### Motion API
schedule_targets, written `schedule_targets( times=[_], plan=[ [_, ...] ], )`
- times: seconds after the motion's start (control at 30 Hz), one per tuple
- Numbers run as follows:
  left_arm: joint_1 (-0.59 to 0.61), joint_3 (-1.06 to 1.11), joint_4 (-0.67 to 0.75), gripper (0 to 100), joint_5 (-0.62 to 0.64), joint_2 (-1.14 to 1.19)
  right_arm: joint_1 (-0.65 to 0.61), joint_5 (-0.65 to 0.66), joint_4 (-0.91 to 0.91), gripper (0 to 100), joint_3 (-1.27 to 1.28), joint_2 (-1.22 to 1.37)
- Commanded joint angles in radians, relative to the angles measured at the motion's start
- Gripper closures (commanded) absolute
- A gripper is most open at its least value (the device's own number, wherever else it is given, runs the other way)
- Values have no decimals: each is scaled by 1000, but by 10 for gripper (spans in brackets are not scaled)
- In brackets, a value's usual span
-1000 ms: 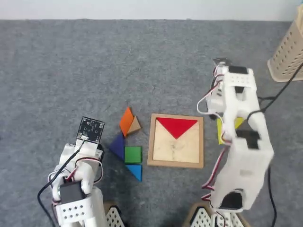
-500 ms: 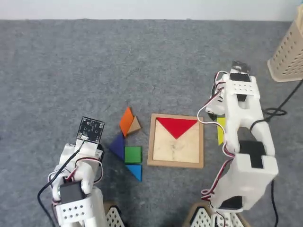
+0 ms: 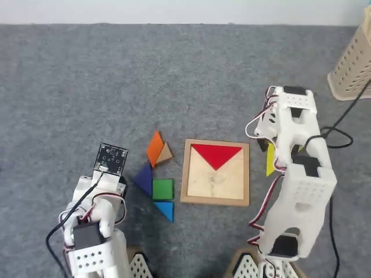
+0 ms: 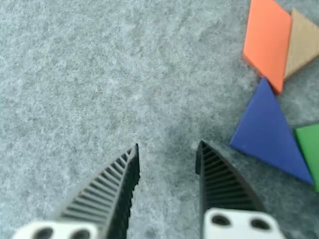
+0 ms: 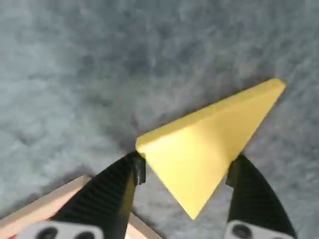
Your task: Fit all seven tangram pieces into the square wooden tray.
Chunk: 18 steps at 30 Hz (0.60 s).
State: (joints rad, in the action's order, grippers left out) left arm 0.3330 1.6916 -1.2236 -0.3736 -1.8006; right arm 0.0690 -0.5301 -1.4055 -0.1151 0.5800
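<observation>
The yellow triangle (image 5: 212, 132) lies flat on the carpet between the right tool's open fingers.

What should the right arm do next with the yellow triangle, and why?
Probably grip it, carry it over the tray and lower it onto bare wood: the right gripper is open around the yellow triangle off the tray's side; inside lies only the red triangle.

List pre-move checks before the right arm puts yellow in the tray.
1. Grip: not ok, right gripper still open around yellow triangle, a finger on each side.
2. Level: ok, yellow triangle flat on carpet.
3. Over tray: not ok, yellow triangle beside its right rim.
4. Room in tray: ok, only red triangle inside, rest bare.
5. Other arm clear: ok, left gripper open over carpet, left of tray.
</observation>
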Motion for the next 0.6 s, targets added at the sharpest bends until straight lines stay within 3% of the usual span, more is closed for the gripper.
schedule_targets(
  times=[0.0,0.23,0.57],
  plan=[
    [6,-7,-5,825,-8,-20,44,23,-25,745,-49,18],
    [6,-7,-5,825,-8,-20,51,18,-35,745,-52,-5],
    [6,-7,-5,825,-8,-20,2,-265,-45,745,-115,-160]
  ],
)
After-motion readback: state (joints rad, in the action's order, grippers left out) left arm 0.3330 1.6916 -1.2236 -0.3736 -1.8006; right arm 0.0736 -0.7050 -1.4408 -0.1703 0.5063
